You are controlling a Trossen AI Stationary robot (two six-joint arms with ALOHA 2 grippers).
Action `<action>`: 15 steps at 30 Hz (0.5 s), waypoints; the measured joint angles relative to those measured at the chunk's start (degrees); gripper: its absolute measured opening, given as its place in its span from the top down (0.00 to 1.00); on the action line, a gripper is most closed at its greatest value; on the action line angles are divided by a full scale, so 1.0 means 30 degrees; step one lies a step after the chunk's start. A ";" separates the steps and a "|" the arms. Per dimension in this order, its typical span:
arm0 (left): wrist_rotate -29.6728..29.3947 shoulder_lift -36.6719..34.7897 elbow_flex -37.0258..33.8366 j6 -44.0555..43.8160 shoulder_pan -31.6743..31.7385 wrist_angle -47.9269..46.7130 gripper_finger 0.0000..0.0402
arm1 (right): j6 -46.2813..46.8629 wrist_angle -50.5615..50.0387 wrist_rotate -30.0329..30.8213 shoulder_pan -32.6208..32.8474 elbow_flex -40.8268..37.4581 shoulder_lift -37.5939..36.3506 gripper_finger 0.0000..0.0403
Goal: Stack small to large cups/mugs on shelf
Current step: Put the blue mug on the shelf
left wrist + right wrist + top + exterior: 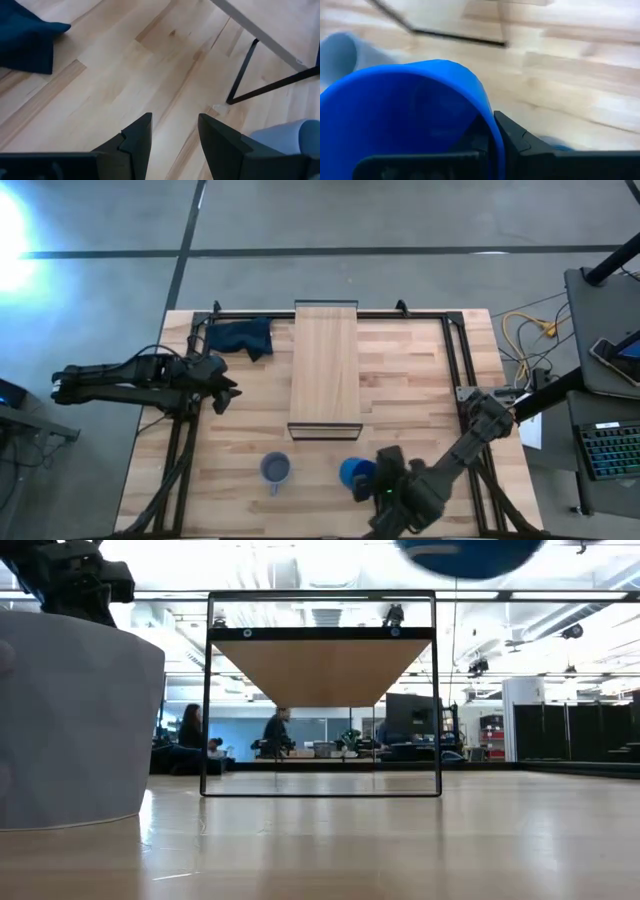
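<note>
A bright blue mug [353,473] hangs above the table's near edge, right of centre, with my right gripper [372,480] shut on it. In the low view only its rounded underside [468,554] shows, high above the tabletop. A small grey-blue mug [276,470] stands upright on its base to its left. The shelf [325,368], a light wood board on a dark frame, stands at the table's middle. My left gripper [228,395] hovers open over the table's left part, touching nothing. My right gripper holds the bright blue mug by its wall at the rim [492,135], one finger inside the cup and one finger [520,142] outside. The fingers slant down from the table's near right side. The mug is lifted clear of the table.
A dark blue cloth [241,337] lies at the far left, beside the shelf's far end. Black metal rails [455,350] run along the table's edges. Bare wood lies between the shelf's near frame [320,690] and the near edge.
</note>
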 joint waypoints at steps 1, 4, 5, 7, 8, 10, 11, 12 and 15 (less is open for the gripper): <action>0.0000 0.0112 0.0000 0.0167 0.0000 0.0068 0.64 | -0.0382 0.0280 0.0102 -0.0042 0.0111 -0.0077 0.97; 0.0001 0.0523 0.0000 0.0388 0.0000 0.0181 0.64 | -0.1399 0.0220 0.0992 -0.0870 -0.0119 -0.0732 0.97; 0.0008 0.0633 0.0000 0.0395 0.0007 0.0258 0.64 | -0.1641 0.0240 0.1302 -0.1300 -0.0126 -0.0940 0.97; 0.0071 0.0822 0.0000 0.0360 0.0001 0.0258 0.64 | -0.3349 0.0452 0.2583 -0.2104 -0.0287 -0.1562 0.97; 0.0217 0.0955 0.0000 0.0316 -0.0007 0.0301 0.64 | -0.4458 0.0604 0.3050 -0.2558 -0.0347 -0.1919 0.97; 0.0717 0.1057 0.0000 0.0290 -0.0007 0.0301 0.64 | -0.6331 0.1395 0.3889 -0.3357 -0.0148 -0.2755 0.97; 0.0986 0.1146 0.0000 0.0288 -0.0007 0.0350 0.64 | -0.7238 0.1435 0.4319 -0.3657 0.0036 -0.3164 0.97; 0.1078 0.1220 0.0000 0.0286 -0.0012 0.0382 0.64 | -0.8053 0.1370 0.4674 -0.3937 0.0212 -0.3533 0.97; 0.1244 0.1300 0.0000 -0.0173 -0.0007 0.0436 0.64 | -0.9790 0.1441 0.5060 -0.4909 0.0670 -0.4582 0.97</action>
